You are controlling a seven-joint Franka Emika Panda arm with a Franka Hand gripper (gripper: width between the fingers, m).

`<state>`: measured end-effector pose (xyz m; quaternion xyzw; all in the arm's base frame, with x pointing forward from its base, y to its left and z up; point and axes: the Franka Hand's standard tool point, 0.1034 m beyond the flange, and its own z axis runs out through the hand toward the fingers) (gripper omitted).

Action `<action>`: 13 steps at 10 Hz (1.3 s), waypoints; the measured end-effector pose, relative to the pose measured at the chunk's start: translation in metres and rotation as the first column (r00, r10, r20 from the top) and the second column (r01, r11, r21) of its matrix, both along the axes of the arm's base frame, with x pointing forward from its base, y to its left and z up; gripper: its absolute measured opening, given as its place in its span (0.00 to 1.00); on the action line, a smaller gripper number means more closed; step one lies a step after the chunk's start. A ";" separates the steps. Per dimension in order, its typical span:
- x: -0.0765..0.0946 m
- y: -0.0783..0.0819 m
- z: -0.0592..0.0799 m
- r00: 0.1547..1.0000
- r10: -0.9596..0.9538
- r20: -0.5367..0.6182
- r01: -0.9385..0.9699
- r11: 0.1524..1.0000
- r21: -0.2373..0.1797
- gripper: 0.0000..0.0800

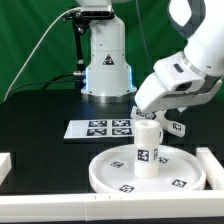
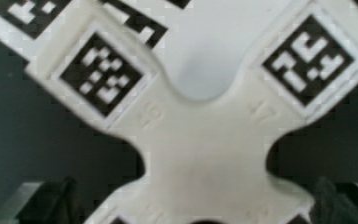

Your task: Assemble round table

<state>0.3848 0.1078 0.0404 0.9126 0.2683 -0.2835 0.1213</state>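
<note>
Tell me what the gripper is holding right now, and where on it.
Nothing, it seems: the gripper is open, its fingers standing clear on either side of the cross-shaped base, which sits behind the leg.

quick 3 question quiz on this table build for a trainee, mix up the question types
1. True or false: the short white cylindrical plastic leg lies flat on the black table.
2. The leg stands on: A) the large round white rimmed disc B) the marker board C) a white edge rail.
3. Fill in: the jaws stand ____ either side of the white cross-shaped base.
Key: 1 false; 2 A; 3 open.
</note>
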 end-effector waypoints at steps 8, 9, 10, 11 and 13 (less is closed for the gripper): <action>-0.001 -0.001 -0.005 1.000 -0.006 0.011 0.006 1.000 -0.015 0.81; -0.002 -0.002 -0.007 1.000 -0.008 0.010 0.008 1.000 -0.016 0.81; -0.004 -0.002 -0.009 1.000 -0.008 0.008 0.008 1.000 -0.018 0.81; -0.005 -0.002 -0.011 1.000 -0.005 0.007 0.006 1.000 -0.017 0.81; -0.009 -0.004 -0.013 1.000 -0.008 0.006 0.008 1.000 -0.017 0.81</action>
